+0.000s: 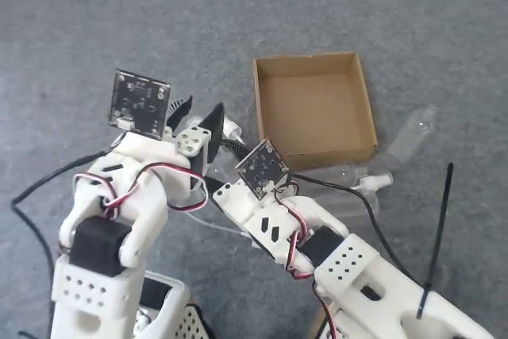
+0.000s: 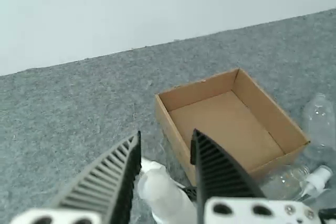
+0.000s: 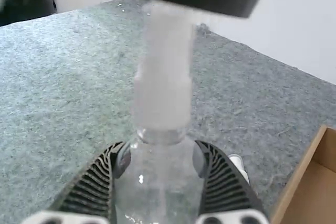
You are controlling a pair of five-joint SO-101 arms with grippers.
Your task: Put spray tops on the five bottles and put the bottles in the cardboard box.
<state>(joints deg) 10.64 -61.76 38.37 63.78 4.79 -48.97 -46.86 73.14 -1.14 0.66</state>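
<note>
My right gripper (image 3: 160, 150) is shut on a clear bottle (image 3: 157, 182), held upright with a white spray top (image 3: 161, 77) on its neck. My left gripper (image 2: 165, 135) sits over that spray top (image 2: 157, 187), with its fingers open around it. From above, the left gripper (image 1: 200, 117) is just left of the cardboard box (image 1: 313, 109), and another, loose spray top lies on the carpet beside it. The box (image 2: 226, 124) has nothing in it.
A clear bottle (image 1: 413, 132) without a top lies right of the box. Another bottle (image 1: 353, 174) with a spray top (image 1: 381, 180) lies in front of the box. A black cable (image 1: 436, 228) runs along the right arm. Grey carpet covers the table.
</note>
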